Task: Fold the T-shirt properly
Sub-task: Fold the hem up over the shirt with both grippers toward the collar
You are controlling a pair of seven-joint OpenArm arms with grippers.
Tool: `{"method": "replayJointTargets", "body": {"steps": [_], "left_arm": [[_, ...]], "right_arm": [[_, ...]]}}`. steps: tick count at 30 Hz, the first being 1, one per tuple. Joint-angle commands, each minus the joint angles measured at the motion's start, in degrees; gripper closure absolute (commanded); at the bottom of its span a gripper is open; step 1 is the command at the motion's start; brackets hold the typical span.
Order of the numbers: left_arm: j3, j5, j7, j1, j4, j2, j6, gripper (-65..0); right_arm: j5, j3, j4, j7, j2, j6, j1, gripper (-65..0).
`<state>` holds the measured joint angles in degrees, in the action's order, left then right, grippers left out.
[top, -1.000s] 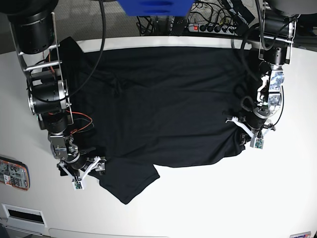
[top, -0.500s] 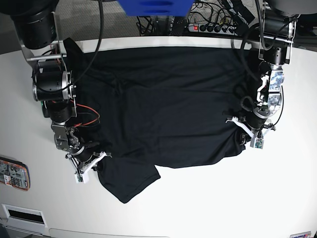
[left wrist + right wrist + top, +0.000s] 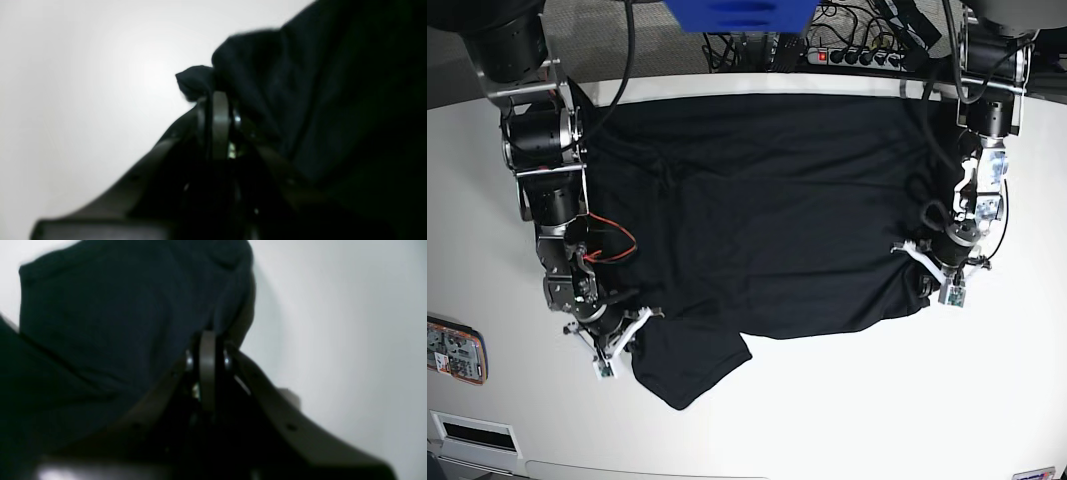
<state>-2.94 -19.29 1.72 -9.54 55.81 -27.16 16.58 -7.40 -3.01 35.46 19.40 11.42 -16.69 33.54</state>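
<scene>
Fabric: soft matte black, no print; the T-shirt (image 3: 757, 210) lies spread over the white counter (image 3: 877, 420), filling most of the middle from the far edge toward the near side.
Lay: body mostly flat with a few wrinkles left of centre; one flap or sleeve (image 3: 689, 365) sticks out at the near left.
Right end effector (image 3: 615, 335): at the near-left corner of the cloth; the wrist view shows the jaws closed with black fabric bunched at the tips (image 3: 213, 316).
Left end effector (image 3: 935, 272): at the right edge of the shirt; jaws closed, a small tuft of cloth (image 3: 193, 81) pinched and poking out past the tips.
Handling: judged light, limp, and not fragile; it should drape and sag between the two grips, and drag over the counter rather than slide cleanly.
Hold points: edges and corners suit best; a thin pinch may slip, or catch one layer only.
Risk: lifting unevenly would likely skew the fold line and add creases.
Clutter: a small patterned object (image 3: 455, 350) at the near-left counter edge, well apart from the shirt.
</scene>
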Motion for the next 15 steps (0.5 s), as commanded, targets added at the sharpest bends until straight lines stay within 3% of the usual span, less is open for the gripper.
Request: {"method": "replayJointTargets", "body": {"steps": [1, 7, 15], "left_arm": [[1.2, -0.2, -1.2, -1.0, 0.8, -0.8, 0.0, 0.0], [6.2, -0.2, -1.2, -0.7, 2.6, -0.8, 0.0, 0.0], [10.6, -0.2, -1.2, 7.1, 15.9, -0.7, 0.0, 0.0]], "right_arm": [[-0.7, 0.1, 1.8, -0.6, 0.6, -0.1, 1.9, 0.0], [-0.6, 5.2, 8.2, 1.7, 1.6, -0.1, -1.1, 0.0], [-0.5, 10.1, 22.5, 5.9, 1.6, -0.1, -11.3, 0.0]]}}
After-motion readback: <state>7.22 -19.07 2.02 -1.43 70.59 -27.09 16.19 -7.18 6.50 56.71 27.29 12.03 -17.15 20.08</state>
